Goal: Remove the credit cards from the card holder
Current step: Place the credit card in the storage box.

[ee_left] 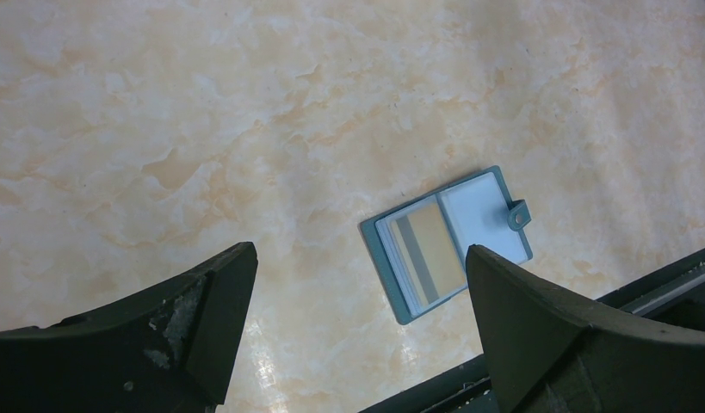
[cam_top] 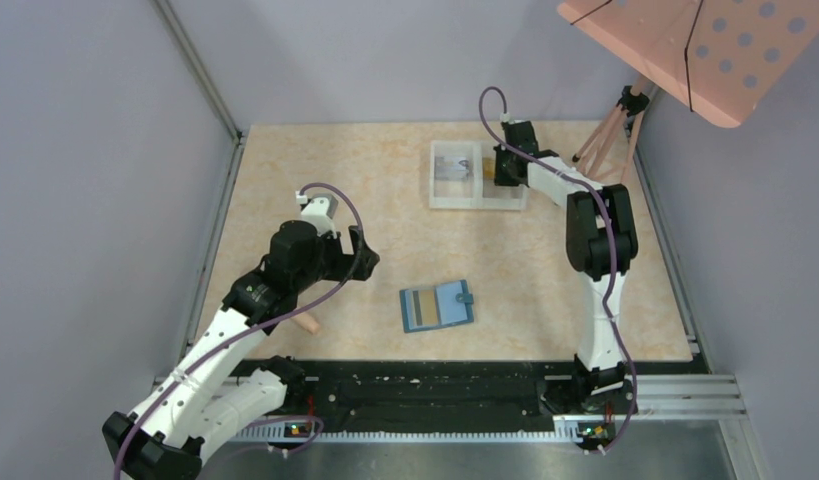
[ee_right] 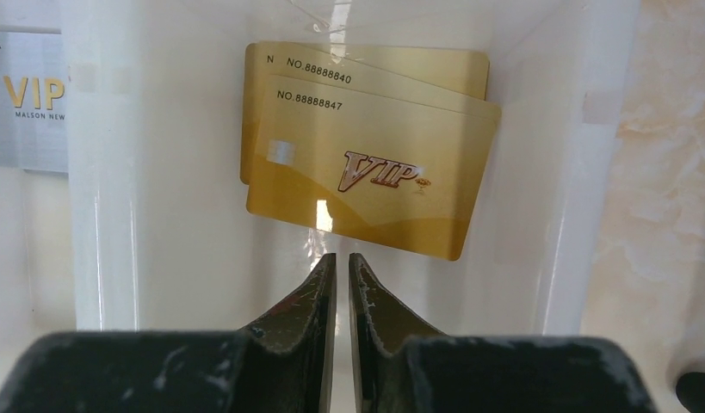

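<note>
While we look down from above, one card holder (cam_top: 437,305) lies open on the bench (cam_top: 315,170) near the front edge, with one striped card (cam_top: 420,308) showing in its left half. One white tray (cam_top: 465,205) sits at the back with two compartments, grey cards (cam_top: 453,167) in the left one. The right pincer (cam_top: 498,168) hangs over the right compartment, and the left pincer (cam_top: 363,255) hovers well left of the holder.

Over to the left wrist: the left pincer (ee_left: 359,251) is spread wide and grips nothing. The card holder (ee_left: 448,245) lies flat beyond its fingers, snap tab (ee_left: 519,215) on the right flap.

Right wrist now: three gold cards (ee_right: 366,172) overlap in the tray (ee_right: 564,172). The right pincer (ee_right: 342,262) is pinched down to a slit just short of them and holds nothing.
</note>
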Controlling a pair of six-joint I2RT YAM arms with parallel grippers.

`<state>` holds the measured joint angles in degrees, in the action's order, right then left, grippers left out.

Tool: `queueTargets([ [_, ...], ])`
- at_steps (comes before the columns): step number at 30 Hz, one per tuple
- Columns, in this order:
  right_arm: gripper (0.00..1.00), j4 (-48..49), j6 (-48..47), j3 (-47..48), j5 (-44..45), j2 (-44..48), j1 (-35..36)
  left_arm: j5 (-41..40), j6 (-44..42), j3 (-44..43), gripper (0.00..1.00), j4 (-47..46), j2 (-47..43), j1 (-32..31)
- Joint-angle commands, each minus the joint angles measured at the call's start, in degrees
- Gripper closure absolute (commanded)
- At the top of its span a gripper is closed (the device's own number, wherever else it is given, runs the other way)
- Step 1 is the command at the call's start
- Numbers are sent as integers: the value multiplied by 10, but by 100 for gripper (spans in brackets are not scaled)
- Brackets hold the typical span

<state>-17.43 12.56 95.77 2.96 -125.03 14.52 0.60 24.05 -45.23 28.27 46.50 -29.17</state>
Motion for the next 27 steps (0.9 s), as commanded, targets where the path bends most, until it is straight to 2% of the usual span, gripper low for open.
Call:
queueTargets([
  [1,90,2,2,11,0,13,6,2,-1,-14,3,-14,-8,-2],
  [27,89,4,-15,70,36,-44,7,4,-1,-15,3,-16,5,-2],
])
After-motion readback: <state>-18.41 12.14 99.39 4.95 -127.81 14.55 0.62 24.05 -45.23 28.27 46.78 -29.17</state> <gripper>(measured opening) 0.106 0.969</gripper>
